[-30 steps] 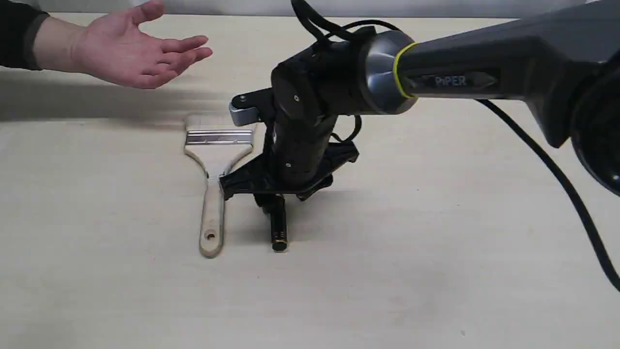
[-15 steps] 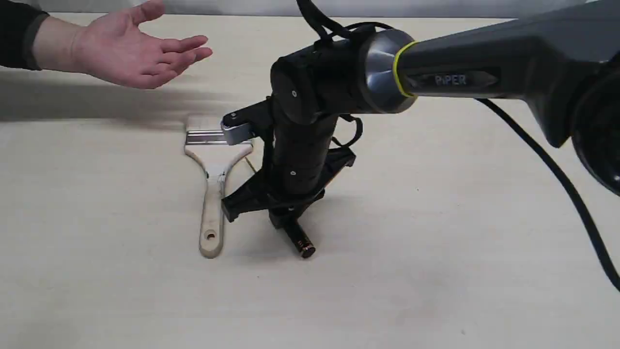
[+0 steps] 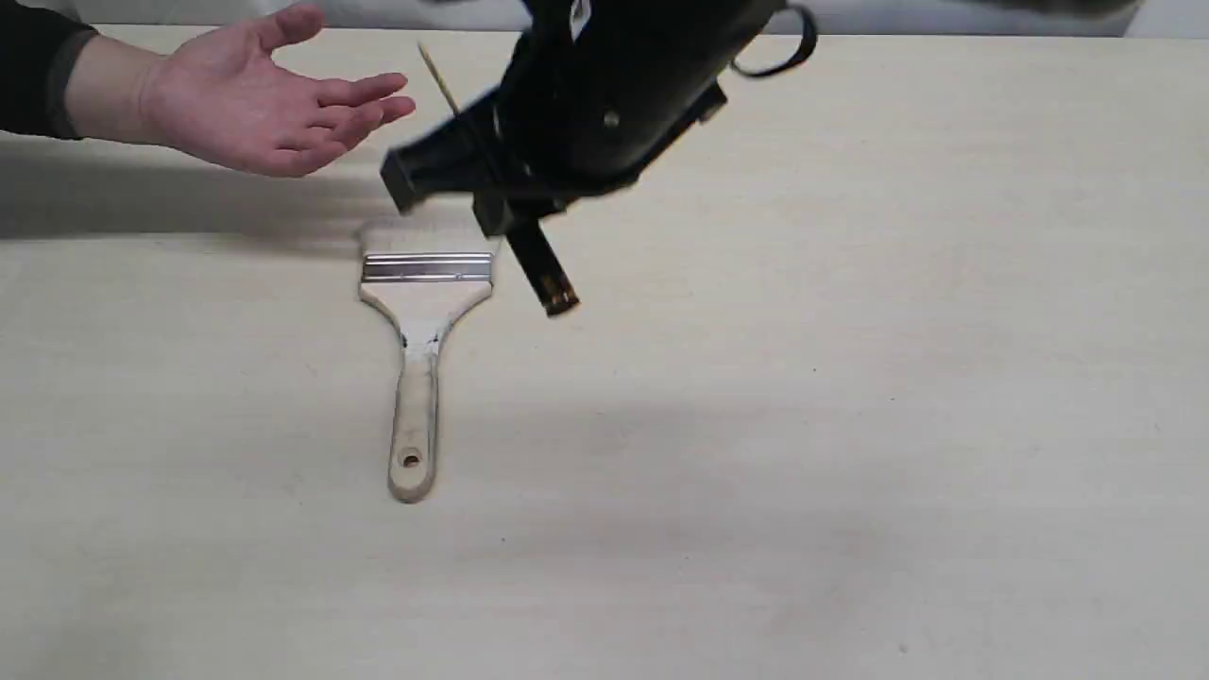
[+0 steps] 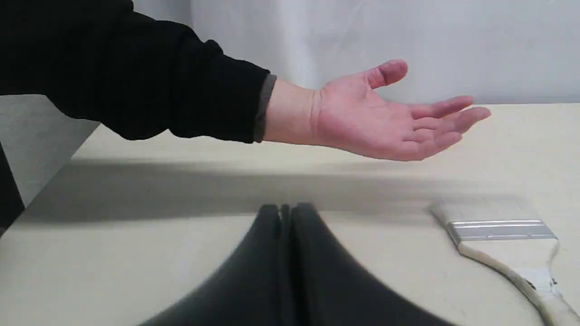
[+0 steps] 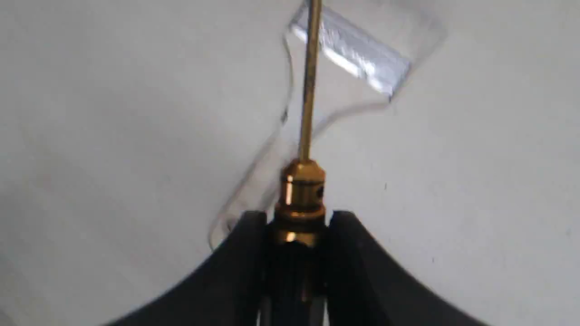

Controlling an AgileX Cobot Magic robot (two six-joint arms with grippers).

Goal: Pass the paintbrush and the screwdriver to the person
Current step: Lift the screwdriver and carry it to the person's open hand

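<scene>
Lifted toward the hand (image 3: 255,104), right gripper (image 5: 297,219) clamps the screwdriver (image 3: 543,269) handle; its leading tip could jab the palm.

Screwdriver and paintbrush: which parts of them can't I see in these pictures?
Tip of the screwdriver: right wrist view, cut off by the picture's edge.
Most of its handle: same view, hidden between the right fingers.
Handle end of the paintbrush: left wrist view, cut off by the edge.
</scene>
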